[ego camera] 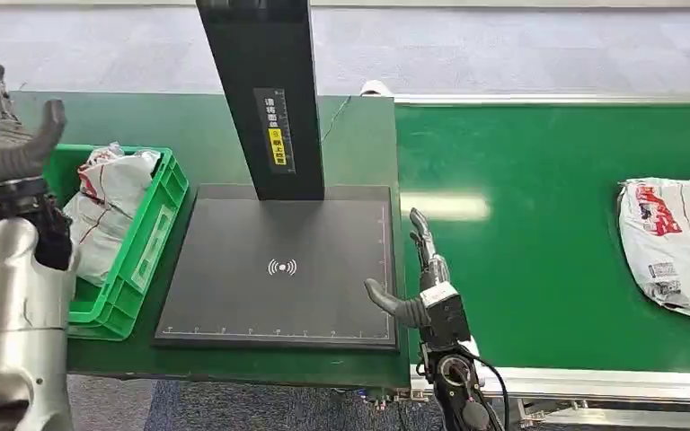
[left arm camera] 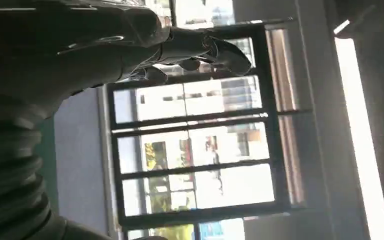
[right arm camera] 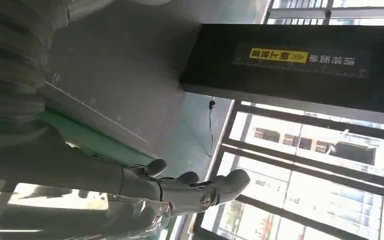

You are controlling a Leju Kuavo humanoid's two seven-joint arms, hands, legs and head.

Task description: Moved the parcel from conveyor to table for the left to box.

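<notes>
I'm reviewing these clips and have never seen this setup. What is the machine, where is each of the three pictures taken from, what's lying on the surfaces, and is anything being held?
It is a humanoid robot with two silver arms. The wide picture looks down from its head; the other two come from wrist cameras and are turned sideways. The left hand is raised and open above a green crate that holds a white bagged parcel. The right hand is open and empty, at the edge of the black scanning pad. Another white parcel lies on the green conveyor. Nothing is held.
</notes>
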